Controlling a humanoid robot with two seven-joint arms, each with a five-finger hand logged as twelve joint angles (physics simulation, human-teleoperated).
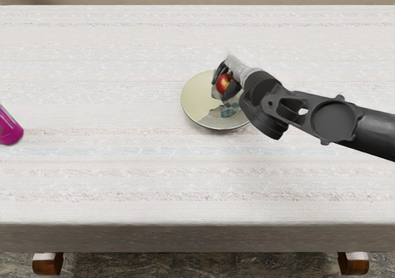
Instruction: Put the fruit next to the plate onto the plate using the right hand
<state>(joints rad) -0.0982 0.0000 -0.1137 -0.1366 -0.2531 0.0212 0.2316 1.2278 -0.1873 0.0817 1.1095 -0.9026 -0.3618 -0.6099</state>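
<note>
Table (head view): pale, striped cloth-like top point(123, 167) fills most of the picture, with a beige wall strip along the far edge and dark floor below the near edge.
Edges: 1 pink object point(8, 130) sits at the left edge, only partly in the picture, so its shape is unclear; 2 brown table feet point(47, 263) show at the near corners, just above the bottom edge.
Plate: round, pale plate point(196, 102) near the table's middle; its right part is hidden behind the wrist and forearm.
Right arm: dark arm point(333, 120) comes in from the right, reaching over the plate's right rim.
Right hand: right hand point(237, 80) has its fingers curled around the fruit, closed on it.
Fruit: small red fruit point(223, 80), partly covered by the fingers, over the plate's far right part; whether it touches the plate cannot be told.
</note>
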